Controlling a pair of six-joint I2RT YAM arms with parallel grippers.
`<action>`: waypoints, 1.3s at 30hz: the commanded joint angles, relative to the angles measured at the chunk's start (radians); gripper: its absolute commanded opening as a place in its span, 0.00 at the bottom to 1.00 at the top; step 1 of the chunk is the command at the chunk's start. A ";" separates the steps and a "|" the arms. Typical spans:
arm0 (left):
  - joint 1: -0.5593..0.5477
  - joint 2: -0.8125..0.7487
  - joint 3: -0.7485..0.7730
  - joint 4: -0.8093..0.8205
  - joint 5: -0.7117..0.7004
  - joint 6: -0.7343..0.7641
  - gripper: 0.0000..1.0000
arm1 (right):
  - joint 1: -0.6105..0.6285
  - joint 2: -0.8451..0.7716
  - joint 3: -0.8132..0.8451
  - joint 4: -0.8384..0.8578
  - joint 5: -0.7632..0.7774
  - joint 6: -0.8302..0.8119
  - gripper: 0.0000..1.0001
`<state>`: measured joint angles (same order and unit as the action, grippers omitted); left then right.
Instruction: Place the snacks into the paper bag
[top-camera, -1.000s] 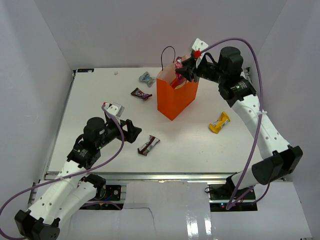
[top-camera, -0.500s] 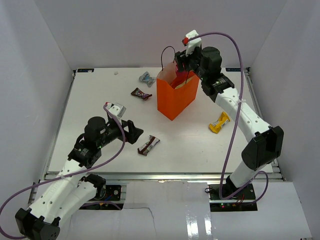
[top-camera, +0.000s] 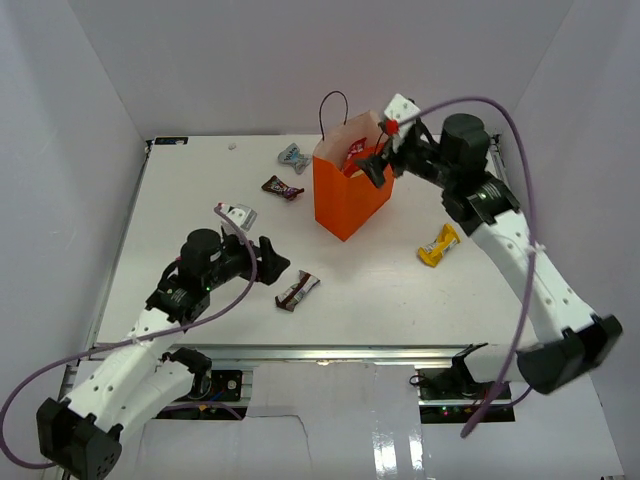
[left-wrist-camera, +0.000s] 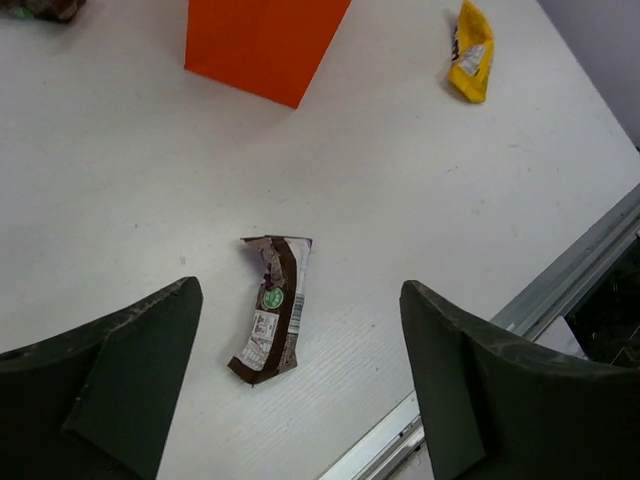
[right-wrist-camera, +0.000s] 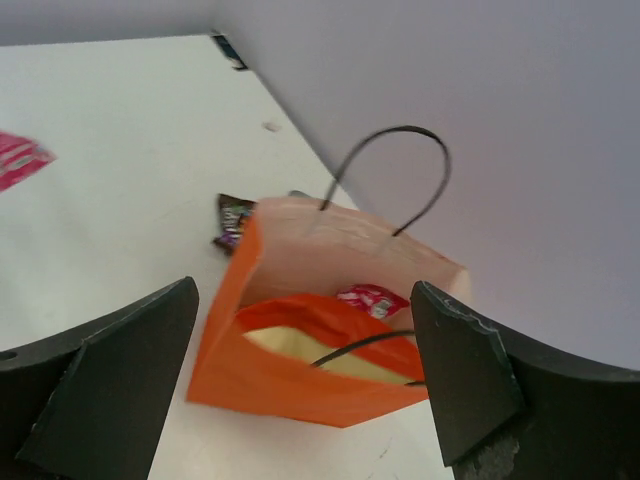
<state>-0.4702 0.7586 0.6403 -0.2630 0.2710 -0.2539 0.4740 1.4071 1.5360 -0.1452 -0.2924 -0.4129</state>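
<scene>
The orange paper bag stands upright at the table's far middle, with a red-pink packet lying inside it. My right gripper hovers open just right of the bag's mouth, nothing between its fingers. A brown candy bar lies near the front edge. My left gripper hangs open just left of and above it; in the left wrist view the bar lies between the spread fingers. A yellow packet lies right of the bag.
A second brown candy bar and a silvery-blue wrapper lie left of and behind the bag. A pink packet shows at the left edge of the right wrist view. The table's metal front rail runs close to the left gripper.
The right gripper opened over the bag, let a pink-red packet drop in, and drew back to the right. The left gripper moved right toward the brown bar.
</scene>
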 joint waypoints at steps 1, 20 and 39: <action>0.001 0.102 0.027 -0.050 -0.058 -0.060 0.88 | -0.005 -0.225 -0.141 -0.160 -0.283 -0.125 0.92; -0.274 0.708 0.225 -0.147 -0.401 -0.097 0.73 | -0.287 -0.577 -0.829 -0.192 -0.570 -0.185 0.94; -0.354 0.567 0.292 -0.183 -0.497 -0.101 0.18 | -0.302 -0.617 -0.835 -0.191 -0.573 -0.165 0.94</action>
<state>-0.8204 1.4509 0.8570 -0.4538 -0.2058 -0.3622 0.1787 0.7994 0.6975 -0.3641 -0.8410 -0.5835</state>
